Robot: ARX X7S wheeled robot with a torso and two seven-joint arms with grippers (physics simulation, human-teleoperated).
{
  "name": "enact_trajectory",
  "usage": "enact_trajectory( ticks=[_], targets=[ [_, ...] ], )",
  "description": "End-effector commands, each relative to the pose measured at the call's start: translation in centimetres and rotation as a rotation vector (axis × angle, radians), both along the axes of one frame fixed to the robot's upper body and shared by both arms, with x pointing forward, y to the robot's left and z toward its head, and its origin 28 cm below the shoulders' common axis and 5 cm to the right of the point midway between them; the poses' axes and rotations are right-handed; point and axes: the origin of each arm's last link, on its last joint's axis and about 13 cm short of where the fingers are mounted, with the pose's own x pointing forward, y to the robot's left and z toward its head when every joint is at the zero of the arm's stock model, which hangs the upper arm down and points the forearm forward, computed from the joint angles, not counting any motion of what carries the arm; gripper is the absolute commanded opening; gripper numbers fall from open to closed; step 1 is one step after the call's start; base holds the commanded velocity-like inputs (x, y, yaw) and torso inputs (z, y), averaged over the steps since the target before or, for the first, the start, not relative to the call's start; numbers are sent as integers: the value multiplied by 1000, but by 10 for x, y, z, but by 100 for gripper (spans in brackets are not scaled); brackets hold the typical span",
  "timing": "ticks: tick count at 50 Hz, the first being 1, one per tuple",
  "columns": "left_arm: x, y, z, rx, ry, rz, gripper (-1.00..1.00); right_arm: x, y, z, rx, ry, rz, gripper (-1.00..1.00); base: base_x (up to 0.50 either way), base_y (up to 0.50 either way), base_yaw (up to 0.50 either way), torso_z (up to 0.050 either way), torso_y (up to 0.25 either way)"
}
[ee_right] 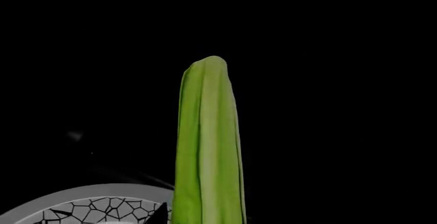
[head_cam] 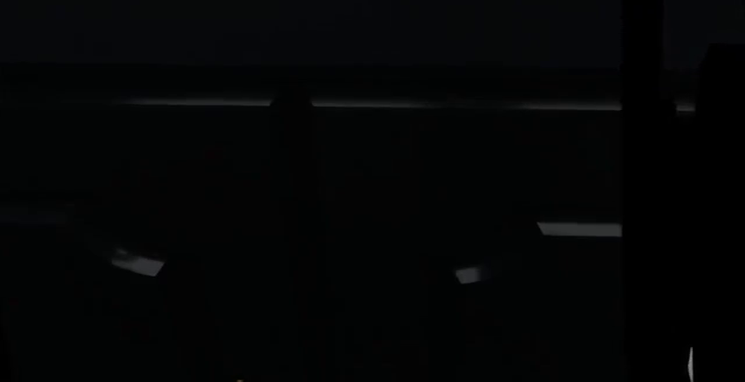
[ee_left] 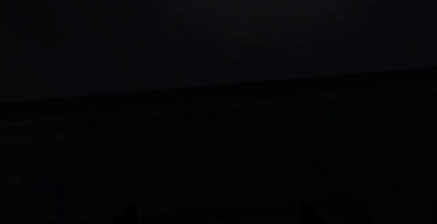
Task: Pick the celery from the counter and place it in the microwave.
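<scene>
In the right wrist view the celery point(ee_right: 208, 147) stands straight out from my right gripper point(ee_right: 204, 220), light-green ribbed stalks with the rounded cut end farthest from the camera. Its leafy tuft is out of view. One dark fingertip point(ee_right: 161, 215) lies against the stalks; the other is lost in the dark. The gripper is shut on the celery. My left gripper point(ee_left: 218, 218) shows only as two faint dark tips standing wide apart, with nothing between them. The counter and the microwave cannot be made out in the darkness.
A round grey plate point(ee_right: 89, 193) with a cracked black-line pattern lies beneath the celery. The head view is almost black, with a thin pale strip point(head_cam: 442, 104) across it and a few small pale patches point(head_cam: 578, 228).
</scene>
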Motion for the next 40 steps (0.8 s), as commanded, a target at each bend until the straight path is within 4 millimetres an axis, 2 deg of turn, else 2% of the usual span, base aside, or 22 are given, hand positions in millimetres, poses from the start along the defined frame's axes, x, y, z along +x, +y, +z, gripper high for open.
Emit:
enact_trajectory(
  ticks=[1, 22, 40],
  targets=[
    [0, 0, -1, -3, 2, 4, 100, -2, 9, 0, -36, -17, 9, -100, 0, 0, 0, 0, 0],
    [-1, 1, -4, -6, 8, 17, 100, 1, 21, -5, -64, 12, 22, -100, 0, 0, 0, 0, 0],
    [-1, 2, -3, -4, 4, 18, 100, -6, 25, -9, -84, 75, 100, -100, 0, 0, 0, 0, 1]
  ],
)
